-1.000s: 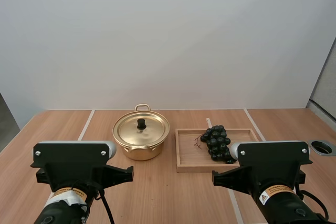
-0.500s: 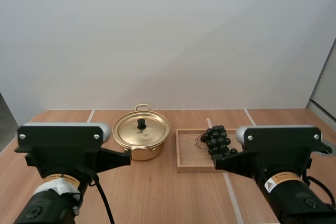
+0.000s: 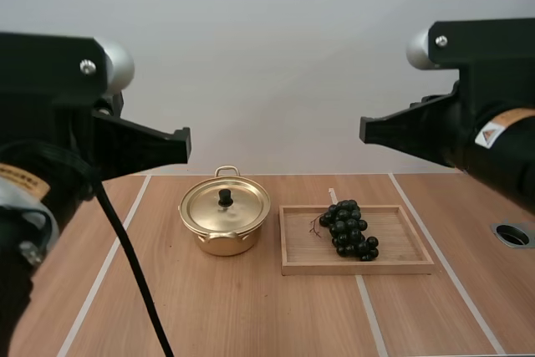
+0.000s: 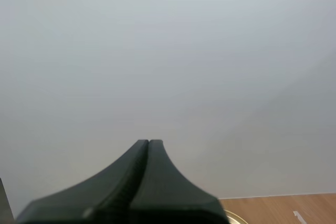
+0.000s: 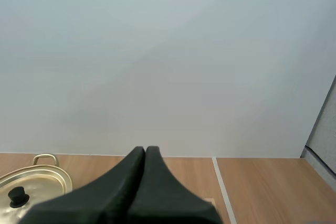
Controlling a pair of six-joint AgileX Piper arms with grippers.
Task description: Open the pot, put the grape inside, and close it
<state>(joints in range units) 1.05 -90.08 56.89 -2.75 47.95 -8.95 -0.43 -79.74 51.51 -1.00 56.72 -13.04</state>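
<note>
The golden pot (image 3: pixel 224 238) stands on the wooden table (image 3: pixel 251 315), a little left of the middle, with its lid (image 3: pixel 241 206) seated flat on it and a small black knob (image 3: pixel 225 197) upright at the lid's centre. A loop handle (image 3: pixel 226 170) stands up at the pot's far rim. Just beside the pot on its right, and apart from it, lies a shallow wooden tray (image 3: pixel 301 255). The bunch of dark grapes (image 3: pixel 348 229) rests inside the tray near its middle, its thin stem pointing toward the pot side. Both arms are raised high above the table and well apart from these things, the left arm (image 3: pixel 50 123) at the left of the high view and the right arm (image 3: pixel 476 114) at its right. In the left wrist view the left gripper (image 4: pixel 148 142) has its two black fingers pressed together into one dark wedge, holding nothing, with a sliver of the pot's gold rim showing beside it. In the right wrist view the right gripper (image 5: pixel 145 149) is likewise closed on nothing, fingers lying flush. The lidded pot sits off to one side of it, with knob and loop handle in sight.
</note>
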